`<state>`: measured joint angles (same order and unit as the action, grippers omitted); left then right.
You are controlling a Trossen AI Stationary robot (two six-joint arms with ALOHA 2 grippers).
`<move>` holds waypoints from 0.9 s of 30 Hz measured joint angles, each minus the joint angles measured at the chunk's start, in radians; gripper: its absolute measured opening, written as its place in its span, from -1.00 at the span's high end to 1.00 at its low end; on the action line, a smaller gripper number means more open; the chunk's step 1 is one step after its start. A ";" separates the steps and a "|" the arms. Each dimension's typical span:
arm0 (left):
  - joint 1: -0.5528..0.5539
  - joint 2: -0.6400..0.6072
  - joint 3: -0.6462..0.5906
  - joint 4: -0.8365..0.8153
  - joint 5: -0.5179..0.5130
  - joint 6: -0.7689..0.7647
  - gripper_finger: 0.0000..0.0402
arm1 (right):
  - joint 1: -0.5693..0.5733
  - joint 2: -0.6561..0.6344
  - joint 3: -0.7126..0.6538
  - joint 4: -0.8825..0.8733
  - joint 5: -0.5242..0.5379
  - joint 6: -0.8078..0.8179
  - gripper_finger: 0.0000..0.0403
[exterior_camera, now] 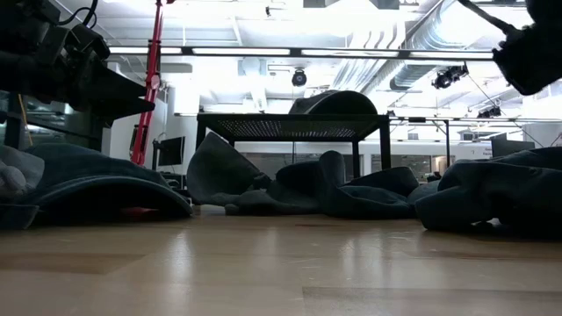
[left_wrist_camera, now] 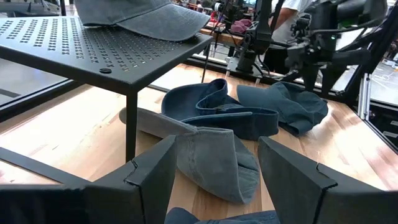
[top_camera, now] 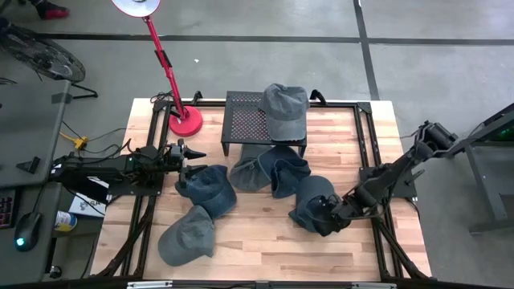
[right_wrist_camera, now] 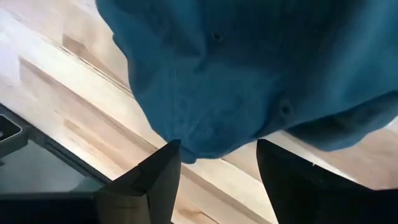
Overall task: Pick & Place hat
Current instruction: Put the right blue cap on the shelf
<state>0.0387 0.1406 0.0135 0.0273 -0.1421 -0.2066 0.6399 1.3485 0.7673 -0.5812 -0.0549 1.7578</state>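
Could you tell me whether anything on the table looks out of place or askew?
Only one grey denim cap sits neatly on the black perforated metal rack. The other dark blue denim caps lie crumpled and overlapping on the wooden table, some upturned.

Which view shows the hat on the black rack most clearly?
The high view: the grey hat lies whole on the perforated rack. The low view shows only its crown above the rack's edge; the left wrist view shows its brim; the right wrist view misses it.

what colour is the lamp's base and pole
Red, both the base and the pole; clearest in the high view.
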 joint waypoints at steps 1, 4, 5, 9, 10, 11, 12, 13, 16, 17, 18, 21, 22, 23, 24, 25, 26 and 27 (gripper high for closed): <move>0.000 0.000 0.000 0.000 0.000 0.000 -0.10 | 0.007 0.011 0.000 0.018 -0.001 0.010 0.03; 0.000 0.000 0.000 0.000 0.000 0.000 -0.10 | 0.023 0.047 0.000 0.068 0.005 0.029 0.08; 0.000 0.000 0.000 0.000 0.000 0.000 -0.10 | 0.025 0.058 0.000 0.079 0.012 0.033 0.09; 0.000 0.000 0.000 0.000 0.000 0.000 -0.10 | 0.022 0.086 0.000 0.085 0.038 0.034 0.15; 0.000 0.000 0.000 0.000 0.000 0.000 -0.10 | 0.019 0.087 0.000 0.085 0.050 0.034 0.17; 0.000 0.000 0.000 0.000 0.000 0.000 -0.10 | 0.015 0.088 0.000 0.085 0.061 0.034 0.19; 0.000 0.000 0.000 0.000 0.000 0.000 -0.10 | 0.011 0.088 0.000 0.085 0.070 0.034 0.21; 0.000 0.000 0.000 0.000 0.000 0.000 -0.10 | 0.005 0.088 0.000 0.085 0.073 0.034 0.23; 0.000 0.000 0.000 0.000 0.000 0.000 -0.10 | -0.009 0.088 0.000 0.086 0.071 0.026 0.29; 0.000 0.000 0.000 0.000 0.000 0.000 -0.10 | -0.013 0.088 0.000 0.085 0.069 0.026 0.31; 0.000 0.000 0.000 0.000 0.000 0.000 -0.10 | -0.016 0.088 0.000 0.085 0.067 0.024 0.33; 0.000 0.000 0.000 0.000 0.000 0.000 -0.10 | -0.022 0.088 0.000 0.085 0.045 0.018 0.40; 0.000 0.000 0.000 0.000 0.000 0.000 -0.10 | -0.024 0.088 0.000 0.084 0.034 0.016 0.43; 0.000 0.000 0.000 0.000 0.000 0.000 -0.10 | -0.025 0.088 0.000 0.080 0.021 0.016 0.47; 0.000 0.000 0.000 0.000 0.000 0.000 -0.10 | -0.024 0.088 0.000 0.075 0.011 0.015 0.52; 0.000 0.000 0.000 0.000 0.000 0.000 -0.10 | -0.023 0.088 0.000 0.069 -0.002 0.015 0.58; 0.000 0.000 0.000 0.000 0.000 0.000 -0.10 | -0.023 0.088 0.000 0.064 -0.015 0.014 0.64; 0.000 0.000 0.000 0.000 0.000 0.000 -0.10 | -0.022 0.088 0.000 0.064 -0.027 0.010 0.71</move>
<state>0.0391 0.1407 0.0135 0.0272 -0.1421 -0.2066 0.6179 1.4361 0.7677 -0.5176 -0.0820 1.7682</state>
